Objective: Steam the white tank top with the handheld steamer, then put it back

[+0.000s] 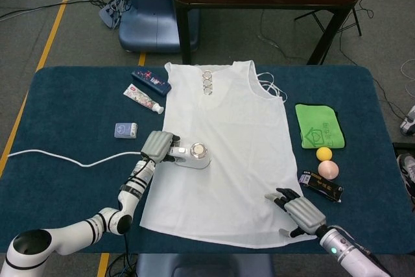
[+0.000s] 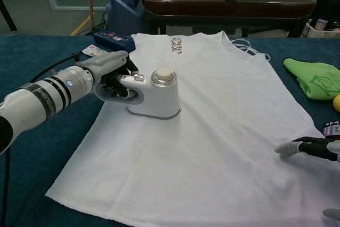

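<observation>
Your left hand [image 2: 109,70] is wrapped around the grey handle of the white handheld steamer [image 2: 154,95], fingers closed on it. The steamer sits base-down on the white sleeveless tank top [image 1: 224,154], near the garment's left edge and about halfway down its length. In the head view the steamer [image 1: 192,156] lies just inside that edge, with your left hand [image 1: 157,145] over the bare cloth beside it. A thin white power cord [image 1: 65,157] trails away from the hand across the dark blue cloth-covered tabletop [image 1: 65,186] toward its left side.

The tank top is spread flat, neckline away from you, with a row of small metal rings [image 1: 207,82] at the collar.

Your right hand [image 1: 295,207] rests at the garment's lower right corner, dark fingers apart and laid on the fabric, holding nothing. In the chest view only its fingertips [image 2: 289,148] show at the right edge, touching the white cloth.

To the left of the top lie a dark blue patterned box [image 1: 151,82], a white tube [image 1: 143,99] and a small pale blue packet [image 1: 125,130]. To the right lie a folded green cloth [image 1: 320,125], a small yellow ball [image 1: 324,154], a pale pink ball [image 1: 329,169] just beside it, and a dark wrapped packet [image 1: 321,187] near your right hand.
</observation>
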